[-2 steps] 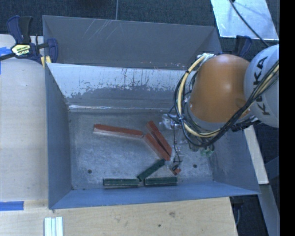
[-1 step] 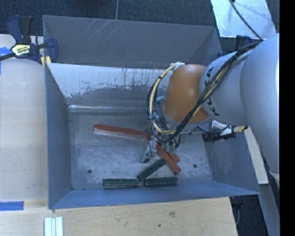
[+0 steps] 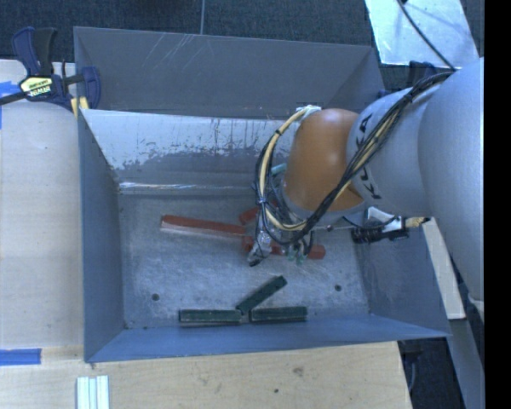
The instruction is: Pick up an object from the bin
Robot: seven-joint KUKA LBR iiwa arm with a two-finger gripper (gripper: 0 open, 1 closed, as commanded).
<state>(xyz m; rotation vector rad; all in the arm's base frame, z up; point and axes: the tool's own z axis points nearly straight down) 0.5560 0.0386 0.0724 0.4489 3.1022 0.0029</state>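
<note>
Down in the bin (image 3: 102, 228): the hand (image 3: 262, 250) sits low at the right end of a red stick (image 3: 196, 225), mid floor.
Hand: I can't tell if it is apart or together.
Done: the reach down, I think; nothing is lifted yet.
Left: grab and lift.
Green strips (image 3: 243, 315): by the near wall, away from the hand.
Writing: black letters on the arm (image 3: 426, 160), maybe KUKA, half hidden.

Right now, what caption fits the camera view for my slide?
Gripper above a red stick in the grey bin; dark green bars lie nearby.
</note>
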